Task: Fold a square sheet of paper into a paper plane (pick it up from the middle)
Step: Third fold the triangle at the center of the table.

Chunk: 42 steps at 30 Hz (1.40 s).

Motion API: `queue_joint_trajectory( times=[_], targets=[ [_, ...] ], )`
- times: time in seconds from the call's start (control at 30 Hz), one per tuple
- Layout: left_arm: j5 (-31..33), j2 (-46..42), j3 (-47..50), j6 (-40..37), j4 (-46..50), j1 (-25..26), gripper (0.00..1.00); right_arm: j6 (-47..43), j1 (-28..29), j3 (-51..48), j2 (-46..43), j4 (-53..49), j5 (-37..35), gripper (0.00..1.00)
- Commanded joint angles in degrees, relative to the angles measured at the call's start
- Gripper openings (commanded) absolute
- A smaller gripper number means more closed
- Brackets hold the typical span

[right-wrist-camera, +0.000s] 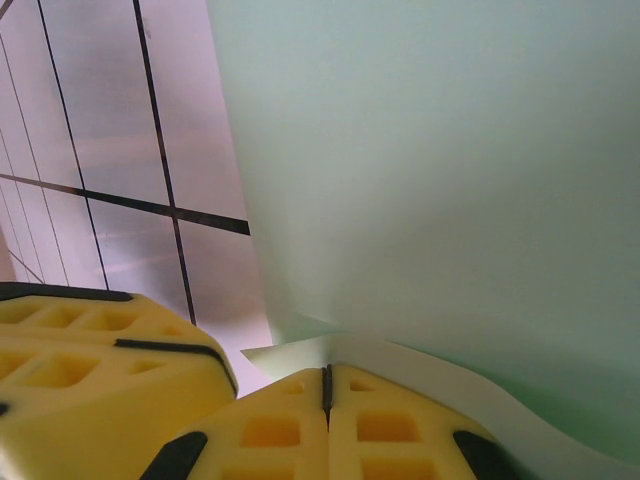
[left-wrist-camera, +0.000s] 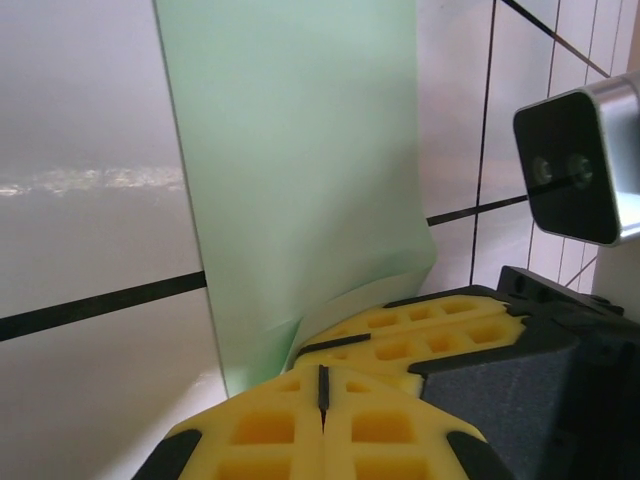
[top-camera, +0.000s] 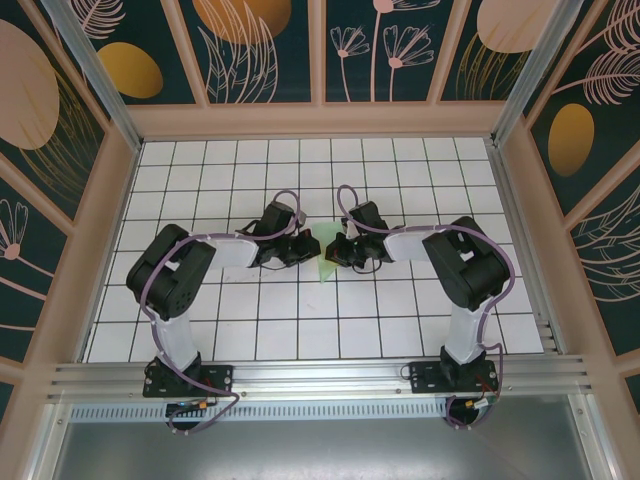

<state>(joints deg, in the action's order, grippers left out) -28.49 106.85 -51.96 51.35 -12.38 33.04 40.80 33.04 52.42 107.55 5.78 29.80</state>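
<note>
- Where the two arms meet over the middle of the table, the left gripper has its yellow fingers pressed flat together, and the lower edge of the paper is caught at their tips.
- The right gripper is closed the same way, nipping a curled pale flap of that paper.
- The two sets of fingertips face each other, tip to tip and just beside one another. In the left wrist view the right arm's fingers lie against the paper close beyond the left ones.
- From the fingers the paper runs away as a narrow, folded, pale green strip.
- From above, a small pointed green corner shows on the near side of both grippers, over the white gridded tiles. Whether it rests on them or hangs clear I cannot tell.
</note>
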Motion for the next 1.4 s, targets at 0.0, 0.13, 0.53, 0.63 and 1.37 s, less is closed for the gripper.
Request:
queue_joint_trajectory(
  times=[0.0, 0.13, 0.53, 0.63, 1.37],
  targets=[
    [-0.1, 1.4, -0.5, -0.4, 0.7, 0.4, 0.0, 0.0, -0.4, -0.6, 2.0, -4.5, -2.3, 0.0],
    [0.6, 2.2, -0.4, -0.6, 0.9, 0.5, 0.0, 0.1, -0.4, -0.6, 1.8, -4.5, -2.1, 0.0],
    [4.6, 3.7, -1.3, -1.9, 4.9, 0.8, 0.0, -1.3, -0.8, -2.0, -4.2, 2.0, 2.9, 0.0],
    [5.7, 3.8, -1.1, -2.2, 5.8, 1.1, 0.0, -1.4, -0.5, -5.0, -7.4, 4.5, 3.9, 0.0],
    [9.1, 3.5, 2.3, 0.3, 4.8, 1.5, 0.0, -1.1, 4.8, -8.8, -6.7, 4.3, 5.0, 0.0]
  ],
)
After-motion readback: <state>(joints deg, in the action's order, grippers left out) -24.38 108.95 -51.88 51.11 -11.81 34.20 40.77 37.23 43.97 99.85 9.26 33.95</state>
